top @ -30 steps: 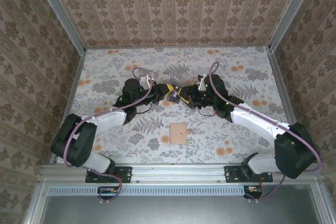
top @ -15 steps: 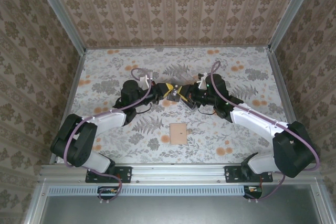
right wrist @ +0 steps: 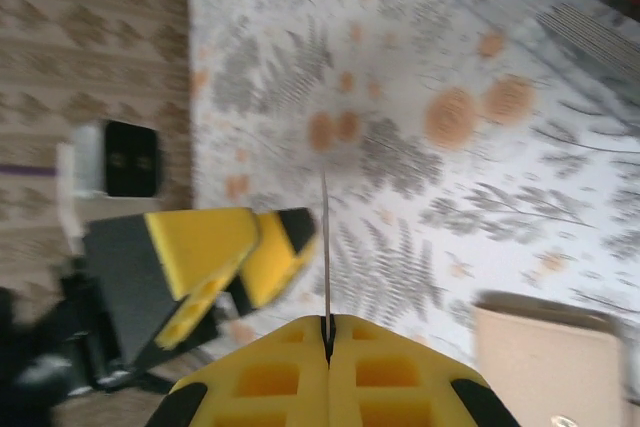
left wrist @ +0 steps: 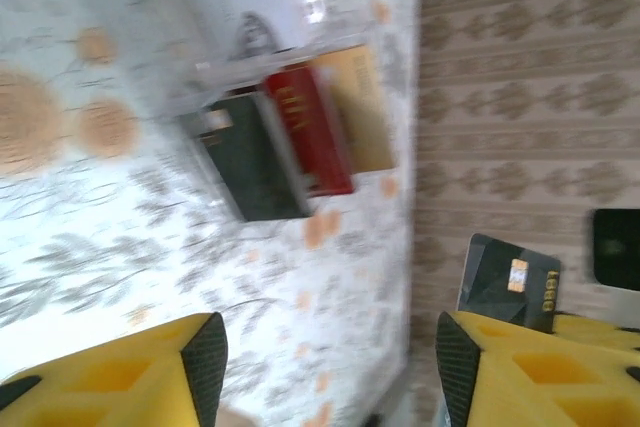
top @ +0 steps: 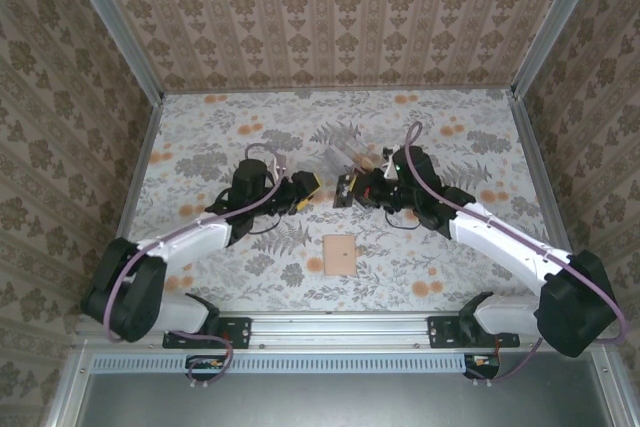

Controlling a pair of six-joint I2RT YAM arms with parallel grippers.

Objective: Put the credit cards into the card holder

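Right wrist: pinched edge-on in the closed right gripper (right wrist: 327, 327), left gripper (left wrist: 328, 347) gaping empty, the dark card (right wrist: 324, 247) could be twisted loose against the card holder (right wrist: 545, 367) at 4 o'clock.

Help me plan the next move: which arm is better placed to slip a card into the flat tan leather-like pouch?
Right. The right gripper is shut on a thin dark grey plastic card, with the tan leather-like pouch near it. The left gripper is open and empty.
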